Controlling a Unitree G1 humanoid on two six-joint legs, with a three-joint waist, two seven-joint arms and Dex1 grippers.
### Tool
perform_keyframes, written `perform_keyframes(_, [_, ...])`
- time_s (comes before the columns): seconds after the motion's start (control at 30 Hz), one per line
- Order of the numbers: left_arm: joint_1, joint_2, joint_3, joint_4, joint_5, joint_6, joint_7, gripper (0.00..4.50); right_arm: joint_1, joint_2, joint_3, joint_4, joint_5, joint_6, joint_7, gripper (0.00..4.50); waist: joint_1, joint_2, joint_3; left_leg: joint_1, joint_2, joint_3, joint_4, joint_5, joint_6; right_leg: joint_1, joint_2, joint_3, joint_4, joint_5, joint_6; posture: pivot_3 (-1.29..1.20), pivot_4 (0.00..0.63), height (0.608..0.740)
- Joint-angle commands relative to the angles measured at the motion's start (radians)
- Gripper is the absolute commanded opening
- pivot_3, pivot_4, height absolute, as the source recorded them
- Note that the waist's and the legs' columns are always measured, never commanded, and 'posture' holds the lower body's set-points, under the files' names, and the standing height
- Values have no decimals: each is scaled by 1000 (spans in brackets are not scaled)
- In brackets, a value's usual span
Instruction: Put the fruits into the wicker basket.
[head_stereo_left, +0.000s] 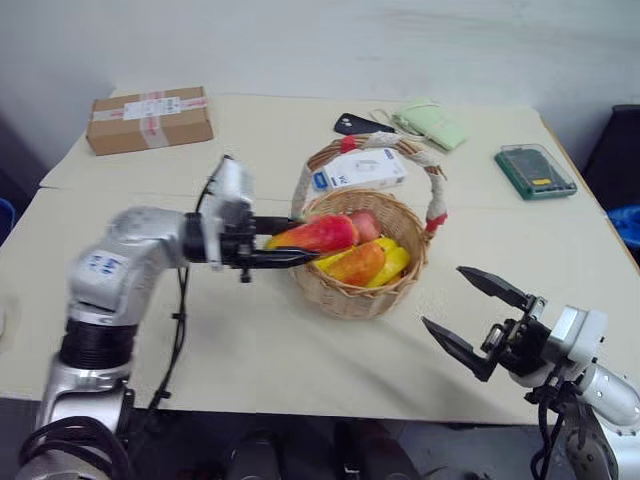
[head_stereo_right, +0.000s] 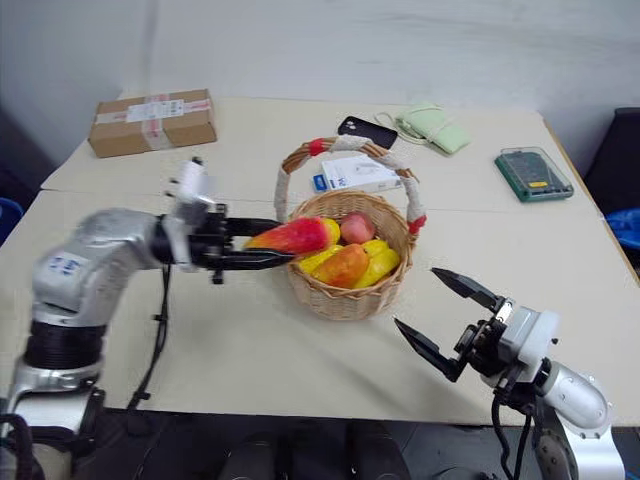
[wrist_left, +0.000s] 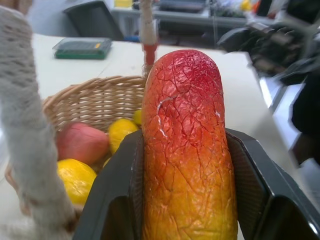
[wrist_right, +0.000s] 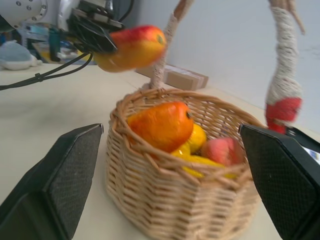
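Note:
My left gripper (head_stereo_left: 298, 243) is shut on a slim fruit (head_stereo_left: 318, 235), orange-yellow with a red tip, and holds it level just above the left rim of the wicker basket (head_stereo_left: 350, 297). In the left wrist view this fruit (wrist_left: 187, 150) stands between the two black fingers, with the basket's rim (wrist_left: 90, 95) beyond. A plumper orange fruit (head_stereo_left: 358, 265) lies inside the basket with yellow pieces and a pinkish round one (head_stereo_left: 366, 224). My right gripper (head_stereo_left: 444, 296) hangs open to the right of the basket near the table's front, empty. Its wrist view faces the basket's wall (wrist_right: 170, 200).
The basket's rope-wrapped handle (head_stereo_left: 436, 180) arches over it. A white packet (head_stereo_left: 358, 170) lies just behind the basket. Farther back are a black phone (head_stereo_left: 358, 124) and a green pouch (head_stereo_left: 432, 124). A cardboard box (head_stereo_left: 150, 118) sits far left, a green case (head_stereo_left: 535, 170) far right.

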Motion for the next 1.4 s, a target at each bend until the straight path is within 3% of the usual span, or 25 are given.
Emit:
perform_keyframes(0.03, [-11,-46,20,-21,36,-56,102,1857,29,4,-41,-42,23,-35,5,4500,-7,1,0,0,0,0,0,0,-1,-1,1,1,1,0,0,0,150,740])
perform_keyframes(0.13, [2,-67,-2,-11,86,-99,144,1857,42,6,-41,-54,21,-37,-2,4500,-8,1,1,1,0,-1,-1,0,-1,-1,1,2,2,0,0,0,150,740])
perform_keyframes(0.17, [9,-63,-7,-15,78,-108,121,2569,44,7,-39,-58,20,-37,-6,4500,-7,1,1,1,0,-1,-1,0,-1,-1,1,2,2,0,0,0,150,740])
perform_keyframes(0.37, [41,-21,10,-17,34,-162,2,4348,32,10,-21,-79,8,-17,-36,4500,-1,2,1,1,0,0,0,0,-1,-1,1,2,2,0,0,0,150,740])
perform_keyframes(0.47, [68,15,39,-13,3,-188,-70,4348,28,-2,-13,-90,14,17,-54,4500,0,2,1,1,-1,0,0,0,-1,-1,0,2,1,0,0,0,150,740])
perform_keyframes(0.67, [132,178,272,68,-181,-86,-186,4348,-64,-102,-106,12,67,139,-72,4500,-14,3,2,1,0,0,0,0,-1,-2,1,2,2,0,0,0,150,740])
perform_keyframes(0.83, [165,319,405,214,-244,-9,-258,4433,-372,-309,-96,223,158,360,33,4500,-25,5,3,2,-1,0,0,0,0,-2,-1,2,2,0,0,0,150,740])
perform_keyframes(1.0, [201,330,414,262,-231,-127,-402,4433,-664,-327,27,440,118,433,179,4500,-25,5,4,0,1,-1,-2,0,0,-3,0,0,-2,-1,-1,0,150,740])
perform_keyframes(1.23, [213,295,385,193,-262,-80,-379,4433,-920,-259,199,627,20,483,315,4500,-27,7,5,-4,0,0,-1,-1,2,-5,-1,0,-4,0,-1,0,150,740])
perform_keyframes(1.33, [217,286,383,178,-263,-76,-366,4500,-958,-240,228,628,22,511,374,3894,-28,8,6,-4,0,0,-1,-2,2,-6,-1,0,-3,0,-1,0,150,740])
perform_keyframes(1.4, [217,284,384,174,-263,-74,-359,4500,-973,-227,233,625,19,511,401,3217,-28,8,6,-4,1,0,-1,-2,2,-6,-1,0,-3,0,-1,0,150,740])
